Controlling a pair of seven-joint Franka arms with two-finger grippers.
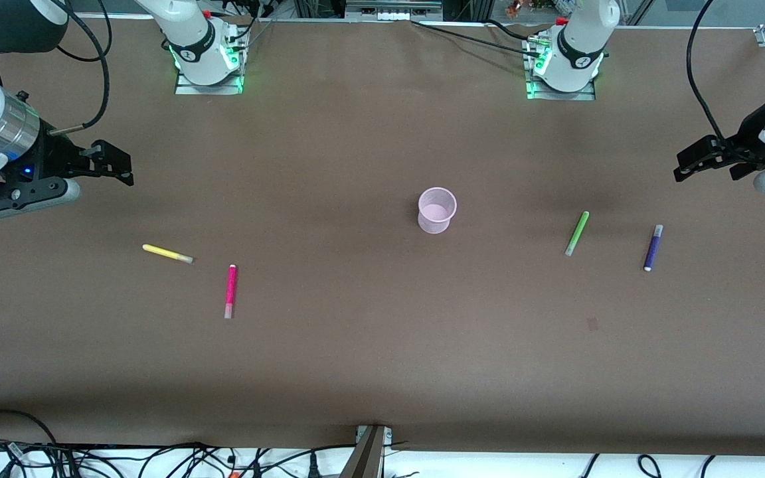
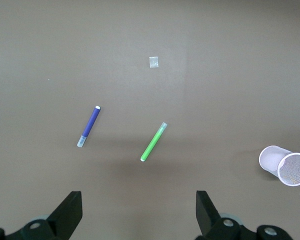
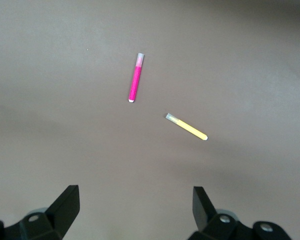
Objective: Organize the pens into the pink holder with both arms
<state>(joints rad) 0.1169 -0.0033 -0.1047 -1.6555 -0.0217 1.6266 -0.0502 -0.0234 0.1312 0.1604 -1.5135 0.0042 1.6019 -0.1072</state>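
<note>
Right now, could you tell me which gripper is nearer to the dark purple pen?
Left. The left gripper hangs open in the air at its own end of the table, close to the purple pen. The right gripper, also open, is up at the other end.

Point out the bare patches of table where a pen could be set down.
Bare: between the magenta pen and holder; the strip nearer the camera than all pens. Tighter: between the yellow pen and magenta, and between the green pen and purple pen.
</note>
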